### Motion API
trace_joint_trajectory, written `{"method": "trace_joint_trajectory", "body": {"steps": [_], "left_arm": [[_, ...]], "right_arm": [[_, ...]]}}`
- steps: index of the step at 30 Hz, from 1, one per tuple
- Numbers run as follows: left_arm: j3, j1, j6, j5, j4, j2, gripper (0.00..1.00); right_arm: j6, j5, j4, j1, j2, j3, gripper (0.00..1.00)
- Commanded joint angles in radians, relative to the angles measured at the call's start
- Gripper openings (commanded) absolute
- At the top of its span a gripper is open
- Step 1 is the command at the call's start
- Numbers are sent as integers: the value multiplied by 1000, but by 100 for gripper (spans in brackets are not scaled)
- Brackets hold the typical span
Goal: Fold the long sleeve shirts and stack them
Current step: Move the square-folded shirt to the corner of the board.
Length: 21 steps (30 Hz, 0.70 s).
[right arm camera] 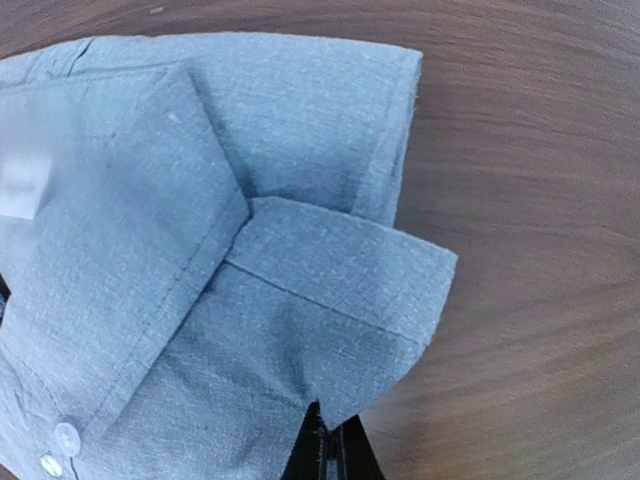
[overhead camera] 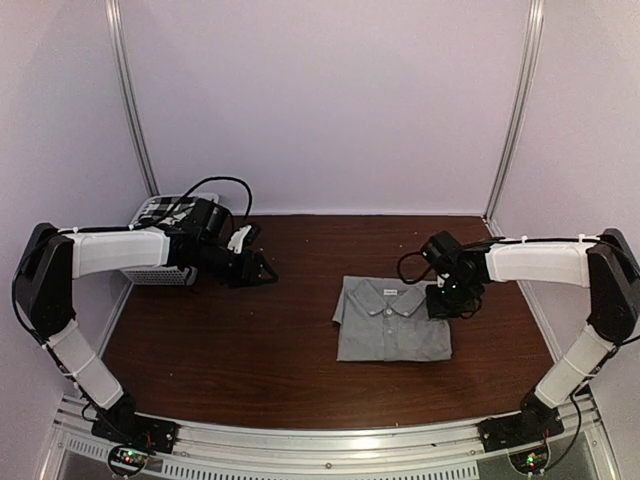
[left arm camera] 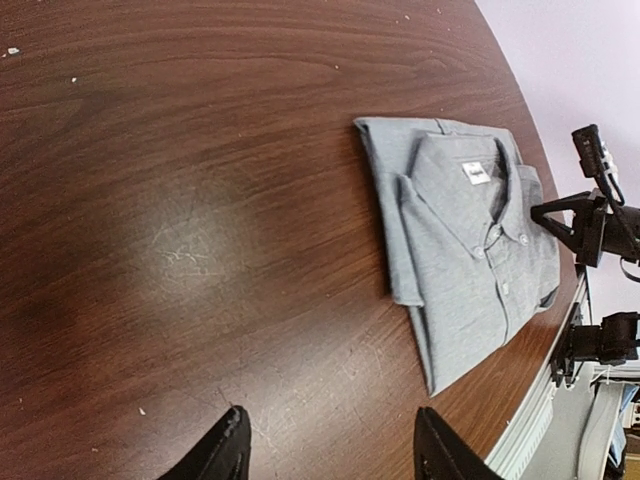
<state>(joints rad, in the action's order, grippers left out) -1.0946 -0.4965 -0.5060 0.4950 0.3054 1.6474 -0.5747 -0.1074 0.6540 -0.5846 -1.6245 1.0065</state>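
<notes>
Two shirts in view. Light grey shirt [overhead camera: 390, 325] folded, lying flat on tabletop [overhead camera: 230, 350] right of centre, collar toward far wall. Right hand [overhead camera: 450, 303] at shirt's right edge, clenched, pinching corner of folded cloth flap. Left hand [overhead camera: 262, 272] released, fingers apart, nothing between, over bare wood beside white slatted basket [overhead camera: 150, 272]. Checked shirt [overhead camera: 158, 210] in basket.

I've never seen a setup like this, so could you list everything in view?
grey shirt: one, light grey, folded, on the table right of centre
checked shirt: one, black-and-white, in the basket
basket: one, white, back left of the table
table: one, dark brown wood
left gripper: one, black, open, over bare table beside the basket
right gripper: one, black, shut on the grey shirt's right edge
</notes>
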Motion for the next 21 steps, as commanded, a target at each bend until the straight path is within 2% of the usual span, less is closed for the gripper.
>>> {"method": "trace_joint_trajectory", "body": {"steps": [1,3,6,9,14,21], "left_arm": [[0,4,-8,20,-44,-7,56],[-3,3,-9,22,-44,-2,56],[-4,3,-9,24,-43,5,56],[2,3,-9,22,-43,6,56],[10,3,-11,15,-43,5,56],[16,3,-12,8,-41,5,56]], "right_arm": [[-1,-118,162,126,117,-71,0],[6,-131,173,191,147,-87,11],[20,-139,158,238,183,-75,34],[24,-120,148,236,202,-28,46],[-20,-21,28,120,226,40,53],[-93,81,-186,-92,36,168,53]]}}
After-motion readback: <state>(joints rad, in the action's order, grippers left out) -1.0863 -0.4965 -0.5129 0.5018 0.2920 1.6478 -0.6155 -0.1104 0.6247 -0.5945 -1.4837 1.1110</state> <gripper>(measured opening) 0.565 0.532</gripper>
